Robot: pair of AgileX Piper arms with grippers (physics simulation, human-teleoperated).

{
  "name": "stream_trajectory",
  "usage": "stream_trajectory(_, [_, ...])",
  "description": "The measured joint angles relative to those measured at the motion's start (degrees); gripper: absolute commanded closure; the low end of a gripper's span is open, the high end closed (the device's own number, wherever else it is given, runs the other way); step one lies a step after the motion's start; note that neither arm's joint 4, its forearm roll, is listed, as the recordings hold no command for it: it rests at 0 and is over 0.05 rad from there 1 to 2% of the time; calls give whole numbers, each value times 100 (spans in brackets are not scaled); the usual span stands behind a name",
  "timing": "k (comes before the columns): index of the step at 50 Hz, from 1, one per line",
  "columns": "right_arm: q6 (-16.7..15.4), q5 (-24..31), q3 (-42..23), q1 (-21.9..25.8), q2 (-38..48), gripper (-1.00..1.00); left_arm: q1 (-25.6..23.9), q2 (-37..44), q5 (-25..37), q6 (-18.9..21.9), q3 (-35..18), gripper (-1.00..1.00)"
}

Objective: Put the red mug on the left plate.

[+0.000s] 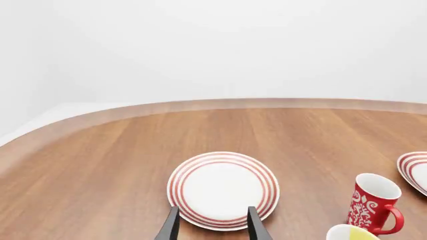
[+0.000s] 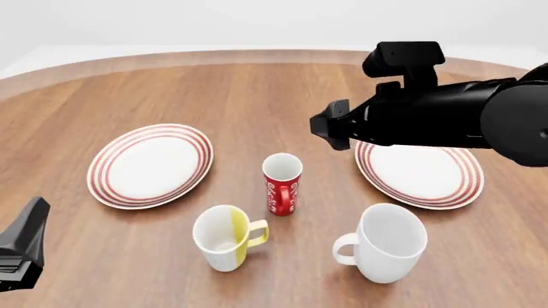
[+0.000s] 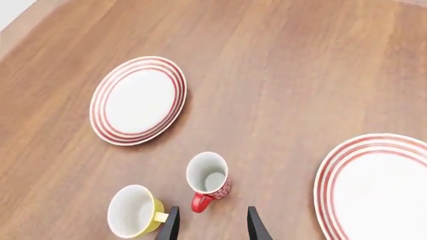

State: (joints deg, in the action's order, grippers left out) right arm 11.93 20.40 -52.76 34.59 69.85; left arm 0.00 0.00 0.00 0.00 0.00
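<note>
In the front view, the left pincer [image 2: 22, 247] sits at the lower left corner of the frame; its wrist view shows the fingers parted with nothing between them. The left plate [image 2: 151, 165] lies left of centre on the wooden counter [image 2: 256, 96]. The red mug [image 2: 282, 184] stands upright at centre, apart from that plate. The right pincer [image 2: 330, 127] hangs in the upper right above the counter, open and empty.
</note>
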Motion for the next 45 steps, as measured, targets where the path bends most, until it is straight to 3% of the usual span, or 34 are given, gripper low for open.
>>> stream_trajectory(45, [587, -515, 306, 284, 838, -100, 0, 0, 0, 0, 0, -100])
